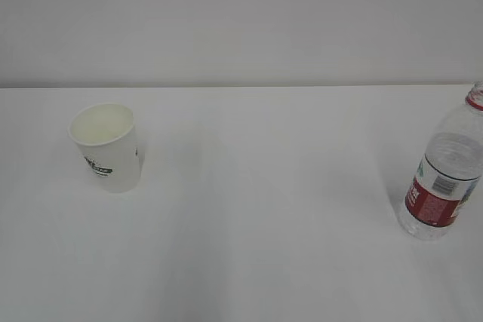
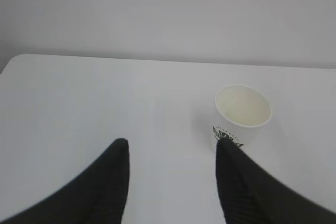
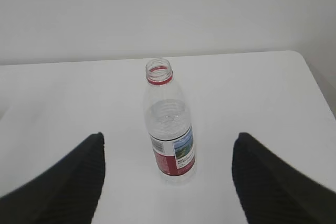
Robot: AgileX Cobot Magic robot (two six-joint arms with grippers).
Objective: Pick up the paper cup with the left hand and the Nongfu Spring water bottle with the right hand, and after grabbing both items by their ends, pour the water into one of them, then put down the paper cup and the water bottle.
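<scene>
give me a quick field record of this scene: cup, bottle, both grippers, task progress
paper cup: paper cup upright on the white table, left side, looks empty
bottle: Nongfu Spring water bottle upright on the right, no cap, partly filled with water
left gripper: left gripper open, holding nothing, short of the cup, which sits off to its right
right gripper: right gripper open wide, bottle centred ahead, not touched
progress: nothing picked up yet, no pouring done

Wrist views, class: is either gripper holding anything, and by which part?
Nothing is held. The left gripper is open short of the paper cup; the right gripper is open before the bottle.
</scene>
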